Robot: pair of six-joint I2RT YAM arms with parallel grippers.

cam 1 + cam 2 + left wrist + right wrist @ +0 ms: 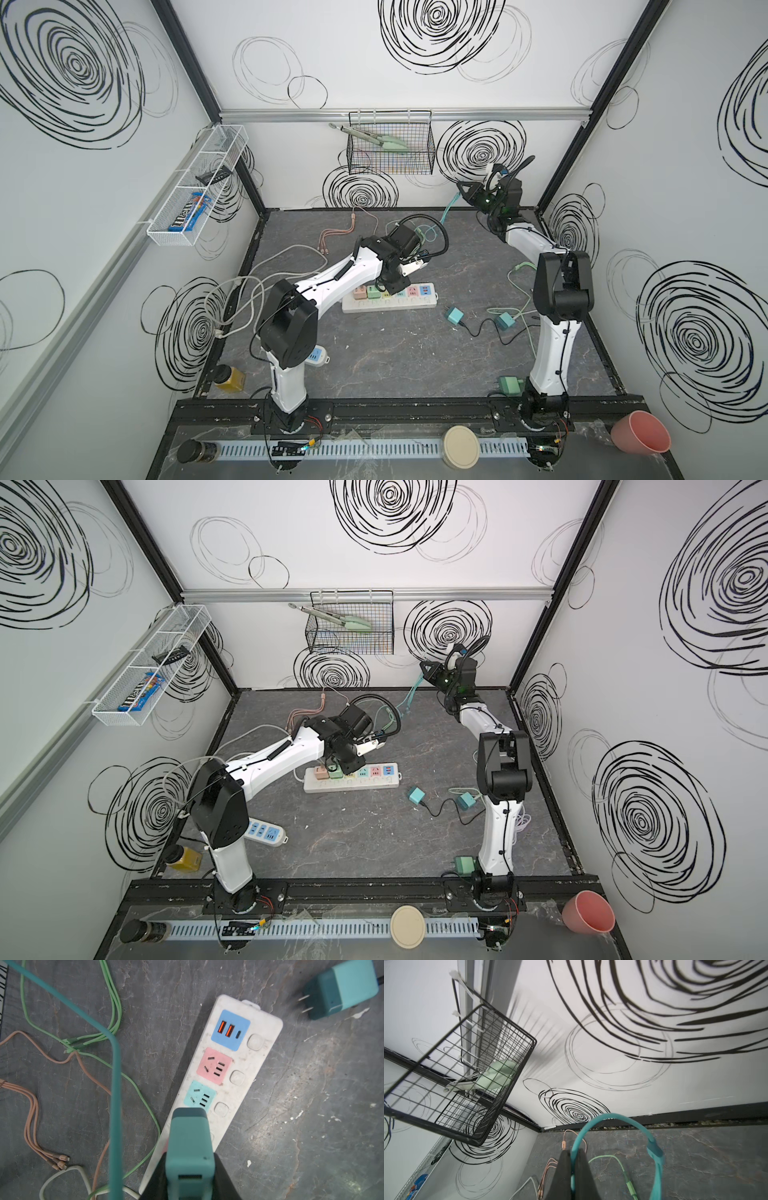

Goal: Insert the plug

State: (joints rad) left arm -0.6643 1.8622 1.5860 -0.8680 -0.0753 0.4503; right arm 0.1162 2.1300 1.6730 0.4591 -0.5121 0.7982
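Left pincer [190,1160] grips teal plug [190,1136], long axis upright, dark end at power strip [239,1092]; right pincer [572,1155] pinches cable [610,1115].

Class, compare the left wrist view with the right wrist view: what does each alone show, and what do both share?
Only left wrist: the power strip, the teal charger in the left gripper over it, and a loose second charger. Only right wrist: the wire basket with green tongs, and the right gripper shut on the teal cable. Both: that teal cable, a green cable, peach cables and the dark tabletop.
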